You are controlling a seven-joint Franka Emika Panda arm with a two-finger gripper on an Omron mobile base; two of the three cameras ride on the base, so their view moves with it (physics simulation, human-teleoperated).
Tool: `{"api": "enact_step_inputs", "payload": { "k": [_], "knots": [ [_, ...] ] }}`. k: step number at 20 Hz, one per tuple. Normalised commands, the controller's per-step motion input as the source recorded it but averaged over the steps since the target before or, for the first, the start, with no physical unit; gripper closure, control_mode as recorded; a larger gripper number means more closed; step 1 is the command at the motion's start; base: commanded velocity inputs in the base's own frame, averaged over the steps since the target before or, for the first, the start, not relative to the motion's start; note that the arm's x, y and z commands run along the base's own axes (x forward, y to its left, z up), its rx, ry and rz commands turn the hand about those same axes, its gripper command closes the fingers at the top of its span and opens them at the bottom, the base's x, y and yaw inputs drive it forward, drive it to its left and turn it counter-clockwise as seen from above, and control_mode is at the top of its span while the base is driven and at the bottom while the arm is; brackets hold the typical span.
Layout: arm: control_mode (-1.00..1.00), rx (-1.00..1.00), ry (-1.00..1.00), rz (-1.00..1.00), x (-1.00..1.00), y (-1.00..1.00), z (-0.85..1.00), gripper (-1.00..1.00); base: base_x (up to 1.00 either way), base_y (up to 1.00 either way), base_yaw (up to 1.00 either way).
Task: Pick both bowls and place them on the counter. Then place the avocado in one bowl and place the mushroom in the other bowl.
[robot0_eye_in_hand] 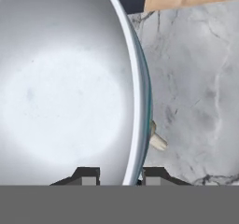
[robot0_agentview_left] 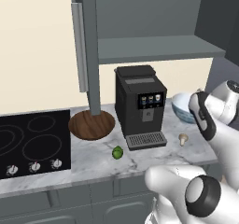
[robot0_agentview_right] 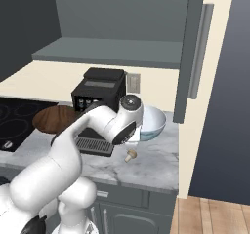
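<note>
The counter (robot0_agentview_left: 93,160) presents as polished white marble with grey veining, set over matt grey cabinet fronts (robot0_agentview_left: 70,202), and the cooktop (robot0_agentview_left: 32,143) beside it is glossy black glass with small metallic knobs. The wooden bowl (robot0_agentview_left: 91,124) shows dark brown wood with visible grain and a low sheen, whereas the white bowl (robot0_eye_in_hand: 65,92) has a smooth, softly glazed ceramic interior and a blue-tinted outer wall. The coffee machine (robot0_agentview_left: 140,104) is matt black plastic with a ribbed grey drip tray, the avocado (robot0_agentview_left: 117,152) has a smooth bright green skin, and the mushroom (robot0_agentview_left: 183,137) looks matt beige.
</note>
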Motion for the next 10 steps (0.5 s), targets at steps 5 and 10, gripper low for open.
{"api": "enact_step_inputs", "payload": {
  "k": [5,10],
  "knots": [
    [-1.0,0.0,0.01,0.06,0.47,-0.23,-0.3,1.0,0.0,0.0,0.0],
    [-1.0,0.0,0.07,0.05,0.46,-0.28,-0.26,1.0,0.0,0.0,0.0]
  ]
}}
